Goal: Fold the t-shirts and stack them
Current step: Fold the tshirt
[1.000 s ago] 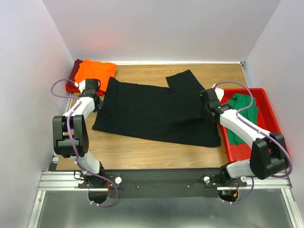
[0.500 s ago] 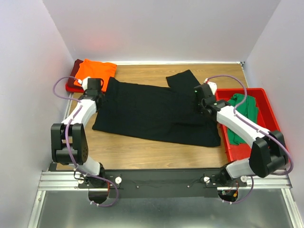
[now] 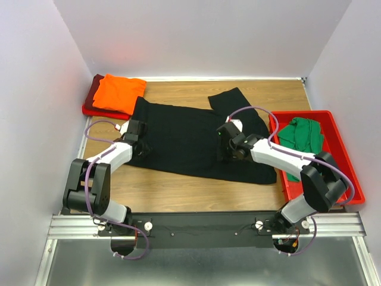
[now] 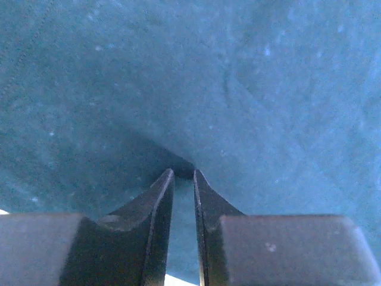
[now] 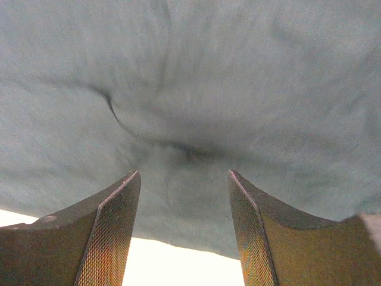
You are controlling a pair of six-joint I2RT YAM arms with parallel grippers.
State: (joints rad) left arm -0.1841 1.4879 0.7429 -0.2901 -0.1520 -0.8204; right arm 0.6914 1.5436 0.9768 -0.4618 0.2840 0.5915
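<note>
One black t-shirt (image 3: pixel 190 140), one orange t-shirt (image 3: pixel 119 93), one dark red t-shirt (image 3: pixel 95 89), one green t-shirt (image 3: pixel 303 134), one red bin (image 3: pixel 297 113)

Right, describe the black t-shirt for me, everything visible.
The black t-shirt is soft, matte, plain cloth. It is spread nearly flat and unfolded across the wooden table, with one short sleeve pointing at the far edge. The left gripper, jaws nearly together, meets a small pucker near its left end. The right gripper, jaws wide, hangs close over its right half.
</note>
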